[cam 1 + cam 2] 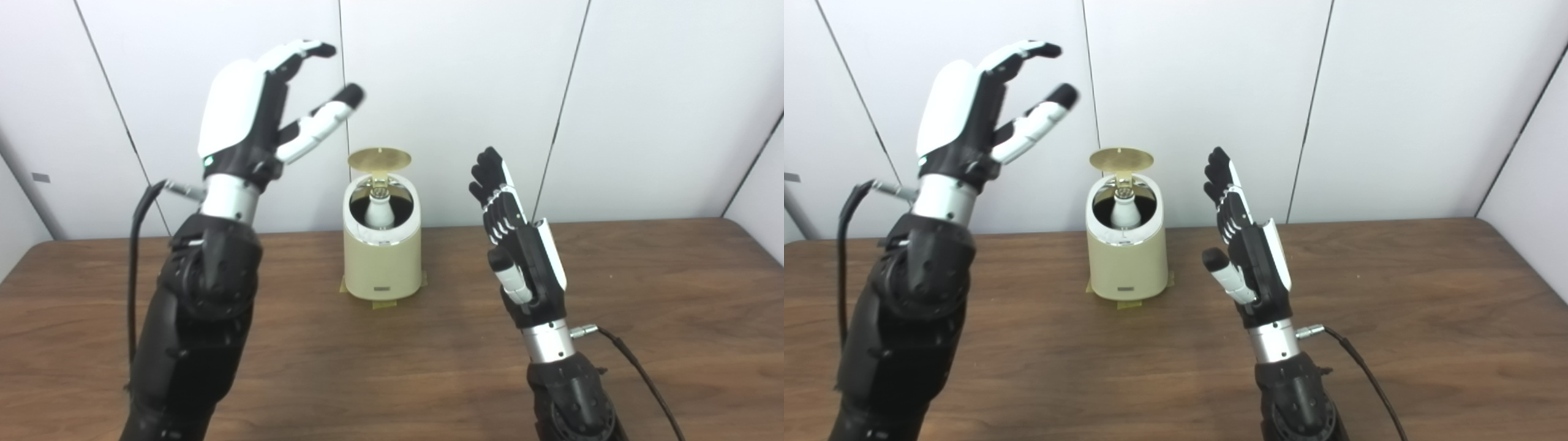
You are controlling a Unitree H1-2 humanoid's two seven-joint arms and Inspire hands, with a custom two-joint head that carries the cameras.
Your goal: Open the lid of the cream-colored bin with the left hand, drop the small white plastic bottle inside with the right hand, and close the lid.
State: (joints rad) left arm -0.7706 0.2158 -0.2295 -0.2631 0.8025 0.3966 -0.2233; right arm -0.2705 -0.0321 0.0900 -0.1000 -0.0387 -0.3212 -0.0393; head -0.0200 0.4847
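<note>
Wood table [643,294]: 1 bin [382,260], lid [379,159] up, 1 bottle [379,211] inside.

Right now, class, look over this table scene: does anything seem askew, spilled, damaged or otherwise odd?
Nothing is spilled or damaged. The cream-colored bin stands upright with its lid tipped up and the small white plastic bottle upright inside. Both the left hand and right hand are raised, open and empty. Tape at the bin's base looks deliberate.

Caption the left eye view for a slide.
Both hands, left and right, open and raised; white bottle inside cream bin, lid up.
</note>
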